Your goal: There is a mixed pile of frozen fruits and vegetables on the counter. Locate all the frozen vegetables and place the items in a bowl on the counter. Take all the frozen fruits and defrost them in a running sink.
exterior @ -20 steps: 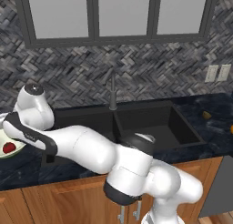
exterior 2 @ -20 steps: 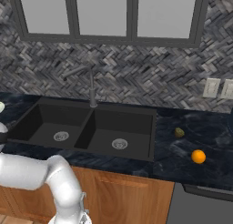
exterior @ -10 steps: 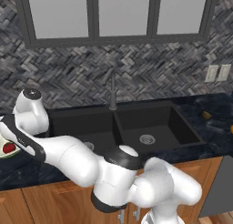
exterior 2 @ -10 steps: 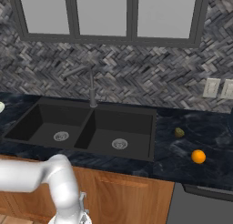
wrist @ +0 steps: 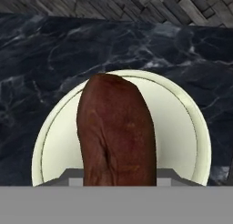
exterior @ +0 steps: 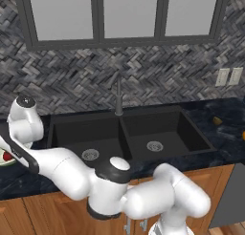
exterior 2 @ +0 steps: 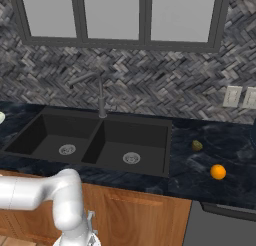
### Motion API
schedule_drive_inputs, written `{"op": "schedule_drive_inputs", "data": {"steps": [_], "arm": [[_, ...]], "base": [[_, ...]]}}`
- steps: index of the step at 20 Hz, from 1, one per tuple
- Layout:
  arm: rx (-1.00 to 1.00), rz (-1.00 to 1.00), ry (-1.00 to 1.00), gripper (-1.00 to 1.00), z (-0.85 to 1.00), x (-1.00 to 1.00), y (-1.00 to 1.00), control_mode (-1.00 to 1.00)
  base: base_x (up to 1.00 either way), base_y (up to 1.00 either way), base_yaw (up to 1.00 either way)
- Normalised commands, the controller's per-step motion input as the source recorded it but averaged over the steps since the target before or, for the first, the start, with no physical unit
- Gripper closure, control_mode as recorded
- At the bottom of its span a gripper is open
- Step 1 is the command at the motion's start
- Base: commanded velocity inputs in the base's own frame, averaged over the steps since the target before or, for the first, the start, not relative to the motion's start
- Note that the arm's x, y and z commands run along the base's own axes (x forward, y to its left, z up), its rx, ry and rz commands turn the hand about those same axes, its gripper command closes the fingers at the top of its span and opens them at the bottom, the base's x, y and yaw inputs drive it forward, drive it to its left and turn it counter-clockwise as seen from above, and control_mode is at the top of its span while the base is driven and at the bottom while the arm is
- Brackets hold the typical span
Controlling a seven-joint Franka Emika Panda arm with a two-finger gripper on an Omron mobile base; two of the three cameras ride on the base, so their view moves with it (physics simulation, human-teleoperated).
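Bowl, shallow, wide, pale greenish-white with a smooth rim [wrist: 195, 127]: sits on the dark blue-black marbled stone counter [wrist: 45, 54], well left of the black double-basin sink [exterior: 129, 133]. In the left base view its rim shows at the frame's left edge, with a small red round item [exterior: 6, 156] already lying inside it.

Dark reddish-brown oblong vegetable [wrist: 116, 132]: hangs directly over the bowl's middle in the hand view, long axis pointing away from the camera. The fingertips are visible on either side of it; the two-finger gripper appears to be gripping it at a wide spread.

White arm: stretches from the base far to the left of the sink, hand over the bowl.

Small bright orange ball [exterior 2: 218, 171]: rests on the counter right of the sink, apart from it. Yellowish-olive lump [exterior 2: 197, 145]: on the counter between the orange ball and the sink's right edge, nearer the backsplash.

Step in hand, as judged: releasing the oblong vegetable into the bowl. Done well, the hand comes low over the bowl's centre before the jaws spread, so the piece settles beside the red item and does not roll over the shallow rim. Lift straight up afterwards, clear of the rim.
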Motion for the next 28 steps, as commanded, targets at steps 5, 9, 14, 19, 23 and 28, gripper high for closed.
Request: {"op": "schedule_drive_inputs", "data": {"steps": [5, 9, 14, 19, 23, 28], "arm": [[-0.03, 0.0, 0.0, 1.0, -0.15, 0.16, 0.19, -1.0], [-0.04, 0.0, 0.0, 1.0, -0.21, 0.16, 0.27, -1.0], [-0.04, 0.0, 0.0, 1.0, -0.21, 0.15, 0.22, -1.0], [-0.03, 0.0, 0.0, 1.0, -0.11, 0.07, 0.1, -1.0], [-0.01, 0.0, 0.0, -1.0, -0.05, 0.01, 0.03, -1.0], [0.0, 0.0, 0.0, -1.0, 0.0, 0.0, 0.0, -1.0]], "base": [[0.0, 0.0, 0.0], [0.0, 0.0, 0.0], [0.0, 0.0, 0.0], [0.0, 0.0, 0.0], [0.0, 0.0, 0.0], [0.0, 0.0, 0.0]]}}
